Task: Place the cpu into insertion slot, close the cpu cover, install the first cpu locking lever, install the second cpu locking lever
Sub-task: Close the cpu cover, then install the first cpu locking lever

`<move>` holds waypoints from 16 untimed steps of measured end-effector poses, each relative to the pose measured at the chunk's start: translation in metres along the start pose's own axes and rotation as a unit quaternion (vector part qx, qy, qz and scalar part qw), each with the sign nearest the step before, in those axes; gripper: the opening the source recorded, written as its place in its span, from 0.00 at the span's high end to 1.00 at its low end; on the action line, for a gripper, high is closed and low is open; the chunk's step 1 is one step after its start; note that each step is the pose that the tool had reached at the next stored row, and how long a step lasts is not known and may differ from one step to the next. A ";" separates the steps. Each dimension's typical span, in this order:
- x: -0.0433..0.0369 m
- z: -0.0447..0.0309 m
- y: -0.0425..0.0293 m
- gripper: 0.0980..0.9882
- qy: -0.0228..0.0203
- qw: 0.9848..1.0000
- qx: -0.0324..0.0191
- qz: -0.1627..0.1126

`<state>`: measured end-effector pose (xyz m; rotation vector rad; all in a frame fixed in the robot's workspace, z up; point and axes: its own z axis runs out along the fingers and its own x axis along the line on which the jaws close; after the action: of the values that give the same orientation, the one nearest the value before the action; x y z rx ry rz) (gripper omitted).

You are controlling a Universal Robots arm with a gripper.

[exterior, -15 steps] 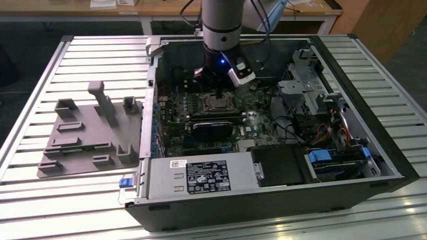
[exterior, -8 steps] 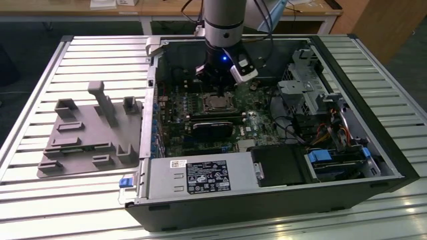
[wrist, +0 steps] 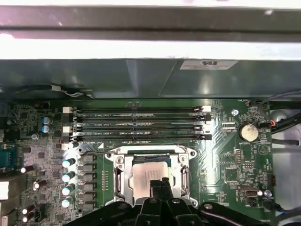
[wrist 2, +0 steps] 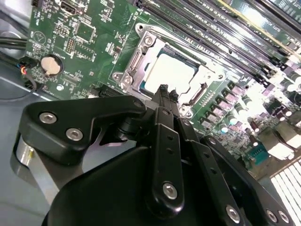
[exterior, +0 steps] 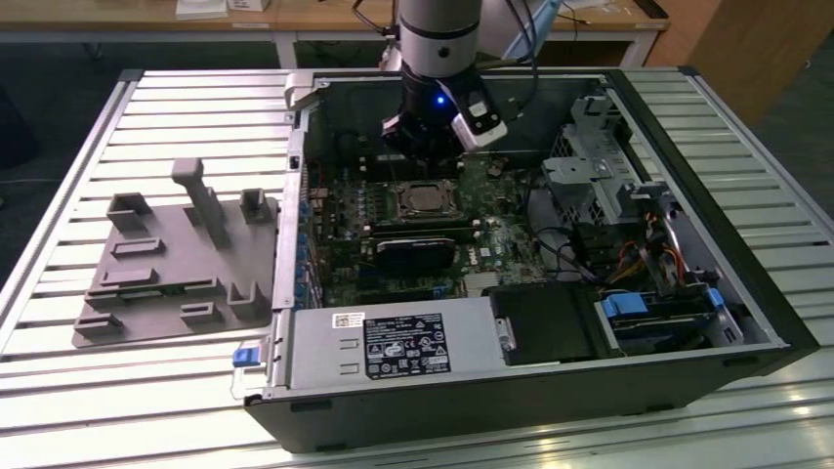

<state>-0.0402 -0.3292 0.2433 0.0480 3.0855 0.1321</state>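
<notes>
In the upper middle of the exterior view, the arm reaches down into the open computer case [exterior: 391, 410], which lies on its side. The socket [exterior: 398, 198] sits on the green board [exterior: 502, 256] just below the arm. In both wrist views the gripper [wrist 2: 163, 92] is clenched, fingers pressed together and holding nothing, with its tip hanging over the near edge of the chip [wrist 2: 171, 70]. I cannot tell whether the tip touches the chip. The chip lies flat in the socket, and the silver cover [wrist: 149, 151] appears to be folded down around it, so the chip's top shows through the window. How the locking levers sit cannot be told. The main risk, as I judge it, is the narrow closed tip pressing on the wrong spot. If it lands on the bare chip top instead of the metal frame, it could scratch the chip or rock it on the contacts beneath. A chip that is not seated square could bend those contacts under load. A thin lever could also slip off such a small tip and spring back. The memory slots [wrist: 141, 123] and the row of capacitors [wrist: 68, 176] stand close beside the socket, so a sideways slide or an off-line push could knock them.
</notes>
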 end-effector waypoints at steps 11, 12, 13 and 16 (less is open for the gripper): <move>-0.0002 -0.0032 0.0003 1.00 0.000 1.000 0.001 0.000; -0.0002 -0.0032 0.0003 1.00 0.000 1.000 0.001 0.000; -0.0002 -0.0032 0.0003 1.00 0.000 1.000 0.001 0.000; 0.0000 -0.0032 0.0003 1.00 0.000 1.000 0.001 0.000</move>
<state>-0.0404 -0.3292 0.2465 0.0479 3.0856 0.1282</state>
